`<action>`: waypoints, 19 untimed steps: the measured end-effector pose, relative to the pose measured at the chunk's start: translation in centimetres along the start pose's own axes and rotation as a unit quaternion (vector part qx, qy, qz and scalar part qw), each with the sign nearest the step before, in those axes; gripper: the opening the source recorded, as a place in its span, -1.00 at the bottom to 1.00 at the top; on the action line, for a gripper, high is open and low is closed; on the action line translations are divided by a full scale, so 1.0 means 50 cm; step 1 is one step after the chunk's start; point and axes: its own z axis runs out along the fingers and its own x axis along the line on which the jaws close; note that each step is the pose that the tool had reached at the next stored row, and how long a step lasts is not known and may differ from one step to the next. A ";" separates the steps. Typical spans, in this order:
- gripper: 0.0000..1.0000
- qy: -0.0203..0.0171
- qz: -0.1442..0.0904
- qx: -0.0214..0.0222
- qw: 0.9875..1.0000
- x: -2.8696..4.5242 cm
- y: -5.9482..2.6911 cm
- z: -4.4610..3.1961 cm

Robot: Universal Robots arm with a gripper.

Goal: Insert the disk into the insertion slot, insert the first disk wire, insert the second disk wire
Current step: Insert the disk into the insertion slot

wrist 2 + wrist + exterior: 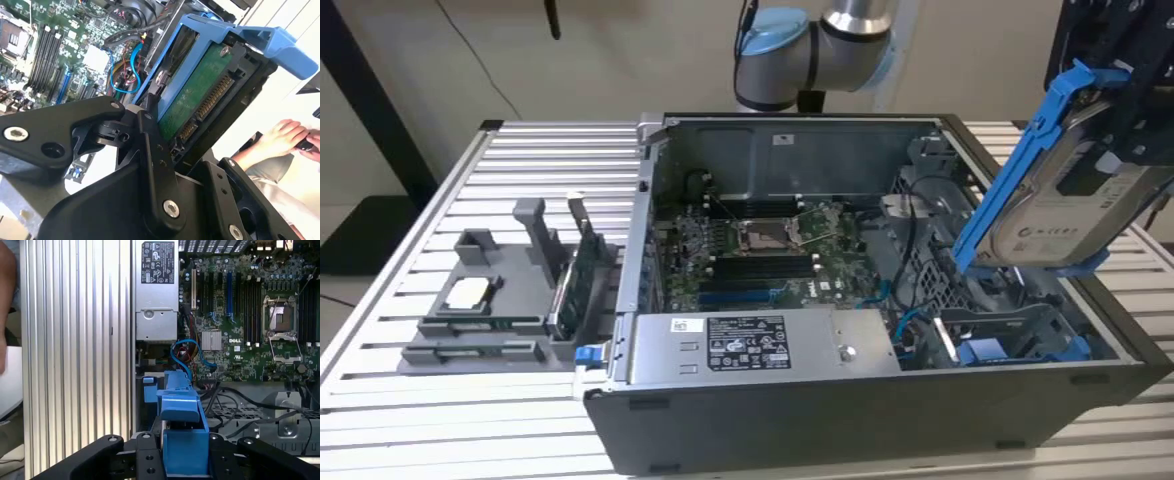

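Currently the pincer [1098, 165] is clamped on the disk [1038, 228], held aloft and steeply tilted. Its long axis slants down toward the insertion slot [1003, 342], which lies below, well apart, at the exterior view's right.

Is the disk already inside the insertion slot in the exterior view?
No, the claw holds the disk tilted in the air above the computer case, well apart from the insertion slot.

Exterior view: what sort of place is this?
Probably a robot PC-assembly bench: open computer case on a slatted aluminium table, grey parts tray beside it, gripper holding the disk.
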 end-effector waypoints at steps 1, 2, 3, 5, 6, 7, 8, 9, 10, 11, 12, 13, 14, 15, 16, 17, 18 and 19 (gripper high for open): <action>-0.35 0.000 0.000 0.000 1.000 0.000 0.000 0.001; -0.35 0.000 0.000 0.000 1.000 0.000 0.000 0.003; -0.35 0.000 0.000 0.000 1.000 0.000 -0.001 0.005; -0.35 0.000 0.000 0.000 1.000 0.001 -0.002 0.011; -0.35 0.000 0.000 0.000 1.000 0.002 -0.003 0.014; -0.35 0.000 0.000 0.000 1.000 0.002 -0.004 0.017; -0.35 0.000 0.000 0.000 1.000 0.002 -0.005 0.021; -0.35 0.000 0.000 0.000 1.000 0.002 -0.005 0.024; -0.35 0.000 0.000 0.000 1.000 0.002 -0.006 0.028; -0.35 0.000 0.000 0.000 1.000 0.002 -0.007 0.032; -0.35 0.000 0.000 0.000 1.000 0.002 -0.008 0.035; -0.35 0.000 0.000 0.000 1.000 0.002 -0.009 0.039; -0.35 0.000 0.000 0.000 1.000 0.002 -0.010 0.043; -0.35 0.000 0.000 0.000 1.000 0.002 -0.011 0.046; -0.35 0.000 0.000 0.000 1.000 0.002 -0.011 0.050; -0.35 0.000 0.000 0.000 1.000 0.002 -0.012 0.053; -0.35 0.000 0.000 0.000 1.000 0.002 -0.012 0.057; -0.35 0.000 0.000 0.000 1.000 0.002 -0.013 0.060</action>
